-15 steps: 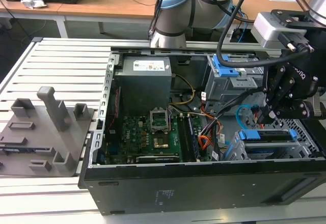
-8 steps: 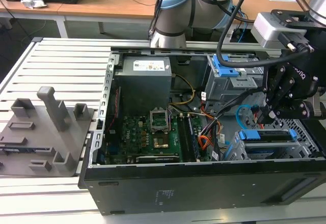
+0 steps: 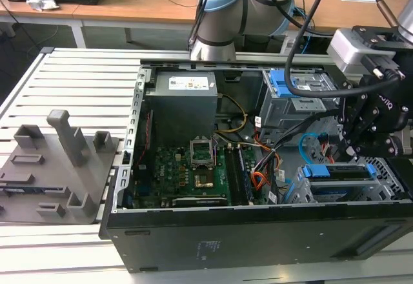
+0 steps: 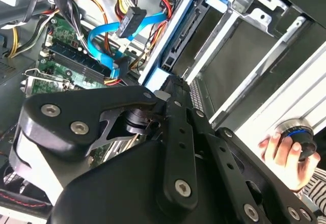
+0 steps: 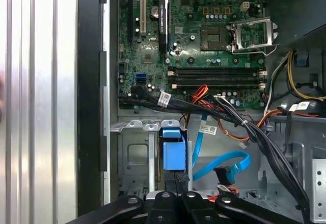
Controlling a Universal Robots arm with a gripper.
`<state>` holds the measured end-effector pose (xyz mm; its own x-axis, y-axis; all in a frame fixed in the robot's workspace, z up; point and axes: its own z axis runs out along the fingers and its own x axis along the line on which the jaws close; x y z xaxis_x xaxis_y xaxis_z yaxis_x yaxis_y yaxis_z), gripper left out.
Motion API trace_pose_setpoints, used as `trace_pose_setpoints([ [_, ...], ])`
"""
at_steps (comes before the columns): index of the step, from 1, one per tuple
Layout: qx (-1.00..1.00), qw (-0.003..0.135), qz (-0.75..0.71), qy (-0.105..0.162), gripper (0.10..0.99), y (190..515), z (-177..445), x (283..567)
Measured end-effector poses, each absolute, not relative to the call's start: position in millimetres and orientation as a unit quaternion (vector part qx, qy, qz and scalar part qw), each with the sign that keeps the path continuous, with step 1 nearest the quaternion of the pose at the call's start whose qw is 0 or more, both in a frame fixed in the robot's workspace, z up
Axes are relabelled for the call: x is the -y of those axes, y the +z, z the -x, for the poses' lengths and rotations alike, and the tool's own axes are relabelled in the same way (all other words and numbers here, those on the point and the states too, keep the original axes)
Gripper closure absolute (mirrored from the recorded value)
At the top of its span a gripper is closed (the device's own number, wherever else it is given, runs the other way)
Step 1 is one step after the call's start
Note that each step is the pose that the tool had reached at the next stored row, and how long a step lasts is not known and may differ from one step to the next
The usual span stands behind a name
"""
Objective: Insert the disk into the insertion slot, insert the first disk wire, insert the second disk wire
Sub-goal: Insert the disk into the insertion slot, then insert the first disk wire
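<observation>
The disk (image 3: 341,173), in its blue caddy, lies in the low grey insertion slot (image 3: 390,168) at the case's front corner on the exterior view's right. In the first wrist view the caddy (image 5: 173,152) stands edge-on inside the slot (image 5: 135,155). My gripper (image 5: 175,176) is shut, with its tips against the caddy's near end (image 4: 164,74). The second disk wire (image 5: 224,163), a glossy light-blue cable, curls loose beside the disk, its plug free. A black plug (image 4: 131,18) on red, orange and yellow wires hangs loose near it.
The taller cage with the blue latch (image 3: 290,90) stands behind the slot. A thick black cable bundle (image 5: 265,142) crosses above the motherboard (image 5: 204,40). A person's hand (image 4: 280,152) grips a knob outside the case. Grey fixtures (image 3: 58,161) sit on the slatted table.
</observation>
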<state>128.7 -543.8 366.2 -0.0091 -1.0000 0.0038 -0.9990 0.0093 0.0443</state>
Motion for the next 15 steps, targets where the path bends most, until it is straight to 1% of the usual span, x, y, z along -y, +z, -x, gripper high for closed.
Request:
trace_pose_setpoints([
  [4,0.71,0.017,-0.704,-0.015,0.98,361.2,-131.8,543.8],
  [15,0.71,0.017,-0.704,-0.015,0.98,361.0,-132.2,543.8],
])
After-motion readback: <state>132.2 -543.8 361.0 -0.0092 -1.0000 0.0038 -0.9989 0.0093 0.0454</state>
